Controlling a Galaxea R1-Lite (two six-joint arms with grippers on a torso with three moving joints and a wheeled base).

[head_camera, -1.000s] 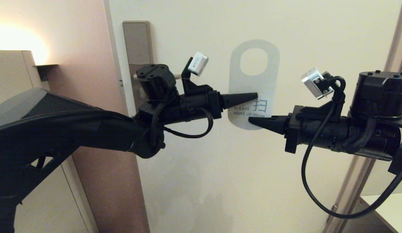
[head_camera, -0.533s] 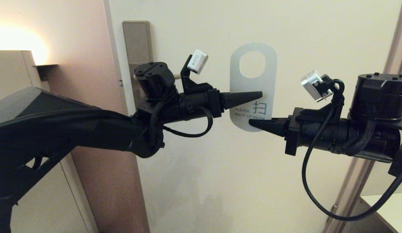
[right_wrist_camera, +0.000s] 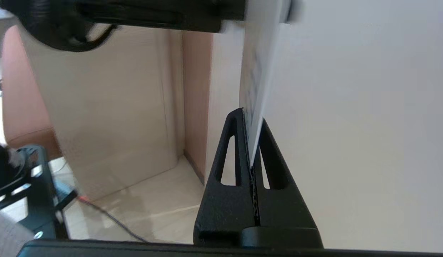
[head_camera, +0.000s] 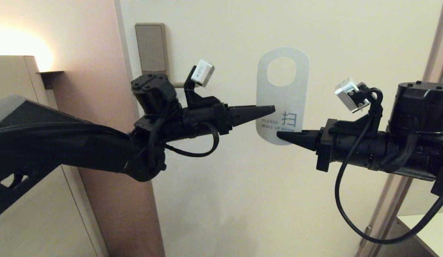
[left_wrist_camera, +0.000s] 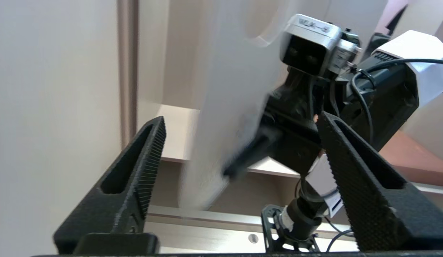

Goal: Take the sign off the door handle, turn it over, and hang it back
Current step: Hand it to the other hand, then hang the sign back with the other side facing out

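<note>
The sign (head_camera: pixel 282 94) shows its white face with grey lettering and hangs upright in front of the door, clear of the door handle. My right gripper (head_camera: pixel 278 135) is shut on the sign's lower edge; the right wrist view shows the thin sign (right_wrist_camera: pixel 260 71) pinched between that gripper's (right_wrist_camera: pixel 251 116) tips. My left gripper (head_camera: pixel 273 108) is at the sign's left edge, open. In its wrist view the fingers (left_wrist_camera: pixel 150 153) of the left gripper (left_wrist_camera: pixel 241 117) stand wide apart, the blurred sign (left_wrist_camera: pixel 225 107) between them, touching neither. Of the door handle (head_camera: pixel 178 85) only a short stub shows behind the left wrist.
The tall bronze-grey lock plate (head_camera: pixel 151 48) sits on the cream door (head_camera: pixel 242 196) by its left edge. A pink wall (head_camera: pixel 100 71) and a beige cabinet (head_camera: pixel 14 78) stand to the left. A door frame (head_camera: pixel 435 43) and a pale ledge (head_camera: pixel 432 232) are at the right.
My left gripper has opened, let go of the sign and drawn back to the left. The sign stays in my right gripper, shifted slightly right.
</note>
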